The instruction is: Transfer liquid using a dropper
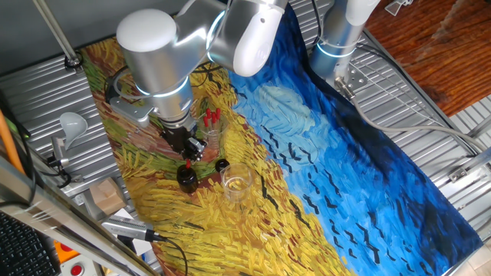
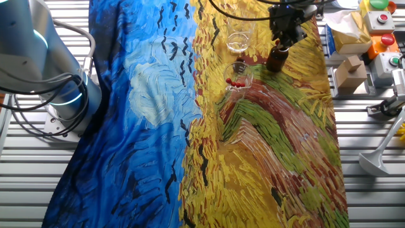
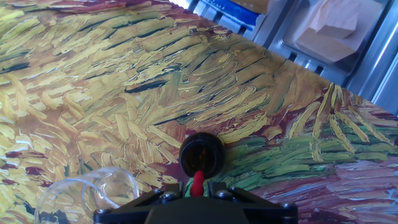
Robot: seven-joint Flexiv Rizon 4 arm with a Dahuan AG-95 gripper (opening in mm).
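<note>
Gripper [image 3: 198, 194] pinching dropper [image 3: 198, 182] over dark bottle [image 3: 202, 154] mouth; draw underway, transfer to empty glass [image 1: 236, 182] left.

The arm [image 1: 165, 61] reaches down over the table, its gripper [image 1: 188, 157] pointing downward, jaws pinched together.

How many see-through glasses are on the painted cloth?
2. One empty glass stands by the dark bottle and black cap; the other glass, behind them, holds red-bulbed droppers.
</note>
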